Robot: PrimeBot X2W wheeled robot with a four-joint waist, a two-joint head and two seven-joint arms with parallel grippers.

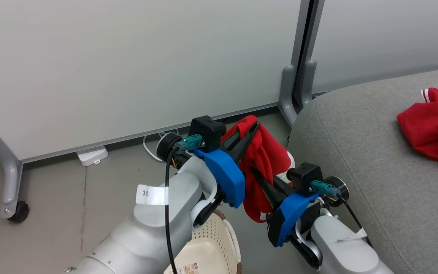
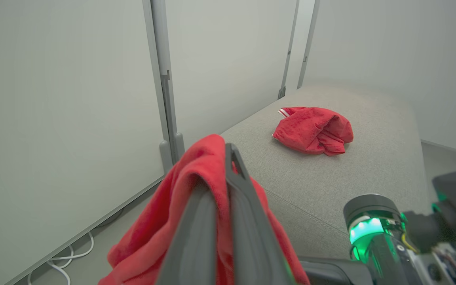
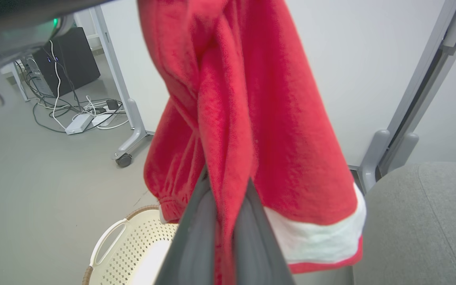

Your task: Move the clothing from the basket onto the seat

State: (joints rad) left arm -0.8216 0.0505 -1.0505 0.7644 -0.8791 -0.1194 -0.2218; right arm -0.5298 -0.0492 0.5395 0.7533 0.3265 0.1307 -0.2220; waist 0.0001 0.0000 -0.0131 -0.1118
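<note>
On the grey seat (image 1: 356, 160) one red garment (image 1: 432, 129) is already laid, while a second red garment (image 1: 266, 156) is held up clear of the cream basket (image 1: 213, 243), clamped by the left gripper (image 1: 256, 126) and the right gripper (image 1: 254, 172), and is judged yet to be carried across.

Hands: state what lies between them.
A red garment hangs between the left hand and the right hand, gripped by both, as the head view shows.

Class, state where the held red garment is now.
Head view, centre: the red garment hangs pinched by the left gripper and right gripper, above the basket, just left of the grey seat.
</note>
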